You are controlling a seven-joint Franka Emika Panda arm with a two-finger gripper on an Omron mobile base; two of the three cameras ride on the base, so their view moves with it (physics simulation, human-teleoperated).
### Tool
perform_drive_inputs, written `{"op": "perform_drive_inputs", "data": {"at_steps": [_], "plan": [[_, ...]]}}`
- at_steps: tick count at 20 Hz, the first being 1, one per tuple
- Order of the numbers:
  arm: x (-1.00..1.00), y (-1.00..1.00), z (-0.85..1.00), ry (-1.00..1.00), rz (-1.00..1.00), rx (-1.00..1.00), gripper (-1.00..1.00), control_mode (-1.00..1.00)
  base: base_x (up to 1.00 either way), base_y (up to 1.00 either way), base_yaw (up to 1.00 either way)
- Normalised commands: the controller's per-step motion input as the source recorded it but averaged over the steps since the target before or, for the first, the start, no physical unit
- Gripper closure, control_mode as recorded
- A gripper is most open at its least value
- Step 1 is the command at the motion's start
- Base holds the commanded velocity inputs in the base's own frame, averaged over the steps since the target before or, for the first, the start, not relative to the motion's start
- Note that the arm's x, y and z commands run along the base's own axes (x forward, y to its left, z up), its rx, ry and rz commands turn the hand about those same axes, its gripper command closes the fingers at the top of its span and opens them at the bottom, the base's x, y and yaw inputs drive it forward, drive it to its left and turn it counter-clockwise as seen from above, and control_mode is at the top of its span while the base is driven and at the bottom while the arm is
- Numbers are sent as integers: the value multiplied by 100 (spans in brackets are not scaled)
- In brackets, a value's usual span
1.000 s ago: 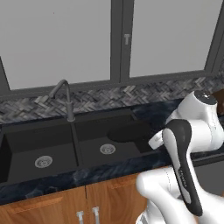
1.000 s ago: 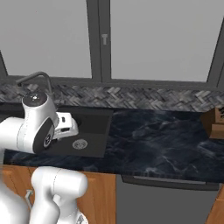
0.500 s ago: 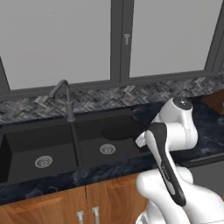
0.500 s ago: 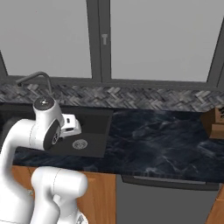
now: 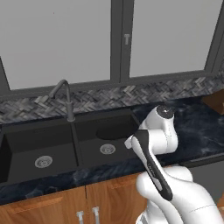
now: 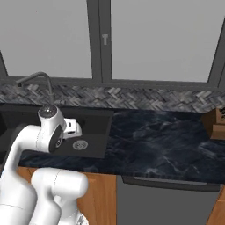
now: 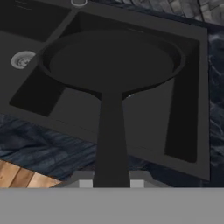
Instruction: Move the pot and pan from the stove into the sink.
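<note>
The flat black pan (image 7: 111, 61) hangs low over the right basin of the black double sink (image 7: 192, 100), its long straight handle (image 7: 111, 135) running back to my gripper (image 7: 111, 183), which is shut on the handle's end. In the left base view the pan (image 5: 114, 131) shows as a dark oval inside the right basin of the sink (image 5: 26, 144), with my gripper (image 5: 130, 142) at the basin's right side. From the right base view my gripper (image 6: 72, 127) sits above the sink (image 6: 97, 115). The pot and the stove are out of view.
A curved grey faucet (image 5: 65, 94) stands behind the divider between the basins. Round drains (image 5: 43, 162) sit in the basin floors. Dark marble counter (image 6: 162, 140) stretches right of the sink, with a brown wooden object (image 6: 215, 123) at its far right. Windows rise behind.
My arm has swung left over the counter and the hand has moved left over the right basin, carrying the pan with it.
</note>
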Motion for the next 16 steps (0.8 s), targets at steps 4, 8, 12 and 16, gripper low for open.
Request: {"op": "perform_drive_inputs", "data": {"at_steps": [4,8,12,16], "plan": [[22,9,-32,-2,1,0,100,-100,0,0,0],[0,-3,-6,0,8,0,100,-100,0,0,0],[0,-17,-5,2,18,4,100,-100,0,0,0],[0,-5,-1,5,11,2,100,-100,0,0,0]]}}
